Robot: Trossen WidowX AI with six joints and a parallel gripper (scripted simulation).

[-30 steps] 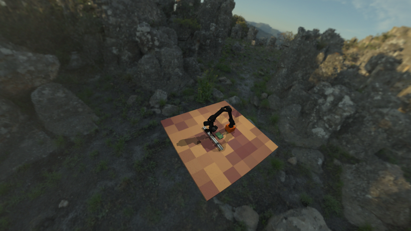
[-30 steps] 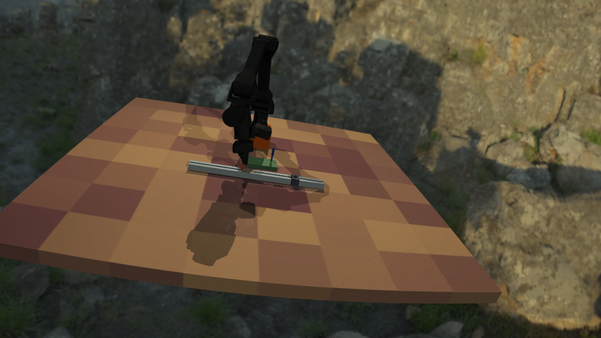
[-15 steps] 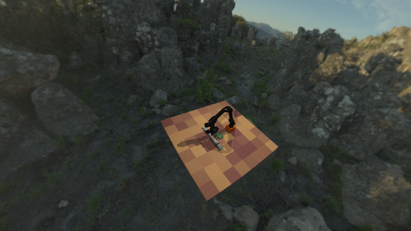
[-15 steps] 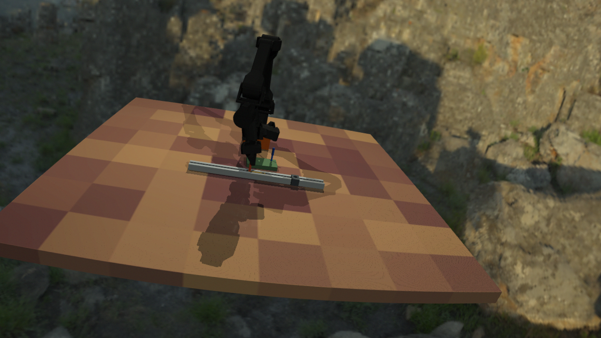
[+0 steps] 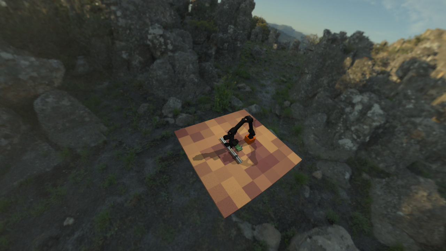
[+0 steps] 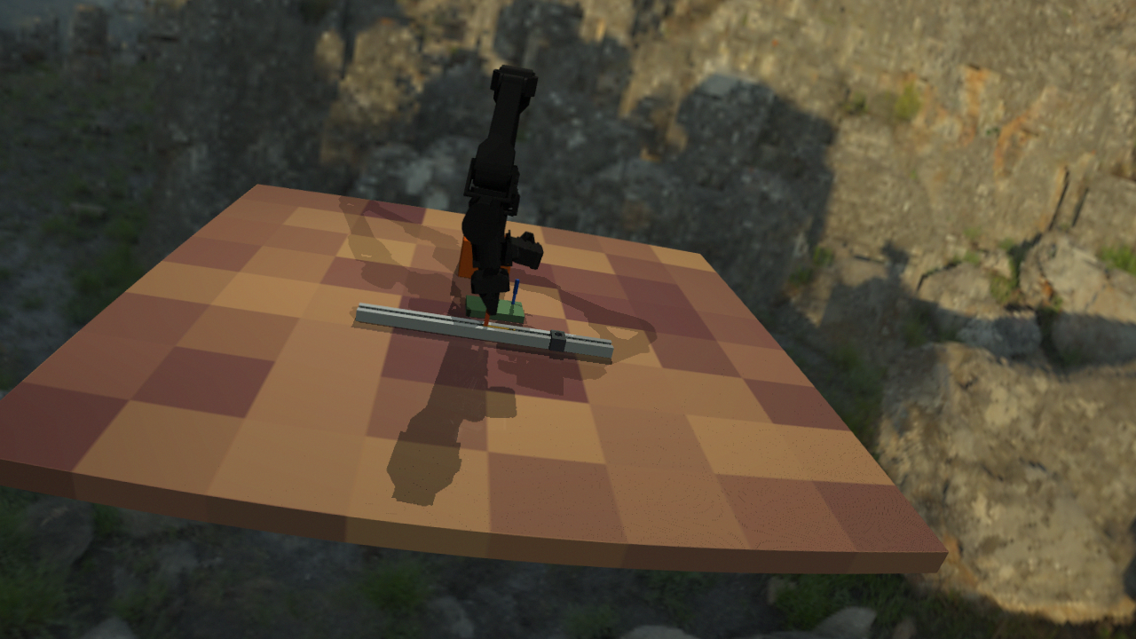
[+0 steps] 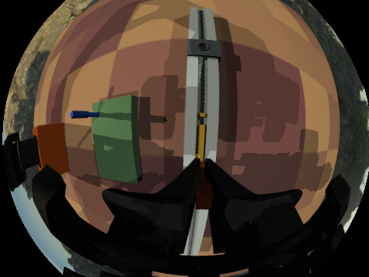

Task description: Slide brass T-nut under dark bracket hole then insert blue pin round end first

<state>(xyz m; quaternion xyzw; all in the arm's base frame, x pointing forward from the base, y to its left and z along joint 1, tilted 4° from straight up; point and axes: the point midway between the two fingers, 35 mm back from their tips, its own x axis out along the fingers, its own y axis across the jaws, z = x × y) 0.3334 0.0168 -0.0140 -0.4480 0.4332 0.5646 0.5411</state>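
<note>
Counter (image 5: 268, 160) (image 6: 540, 485) (image 7: 154, 69) is showing patchwork squares of tan, orange and maroon in the top view, with grey boulders, scrub and a strip of sky surrounding it. From up there the black arm is rising from an orange base (image 5: 249, 139) (image 6: 466, 258) (image 7: 52, 148) and bending down over an aluminum rail (image 5: 239, 159) (image 6: 413, 319) (image 7: 194, 77); the handle is not showing. The exterior view is revealing it: the end effector (image 6: 487, 311) (image 7: 202, 162) is pointing down, pinching the orange handle (image 6: 486, 319) (image 7: 204, 192), which is standing up from the rail, while a dark bracket (image 6: 557, 341) (image 7: 204, 48) is sitting nearer one end. A blue pin (image 6: 515, 291) (image 7: 84, 115) is standing in a green tray (image 6: 475, 306) (image 7: 115, 154) beside the rail. The wrist view is adding the bracket's round hole and the brass T-nut (image 7: 201, 138), which is lying lengthwise along the slot, between fingertips and bracket, short of the hole; how deep it is sitting, I cannot tell.
</note>
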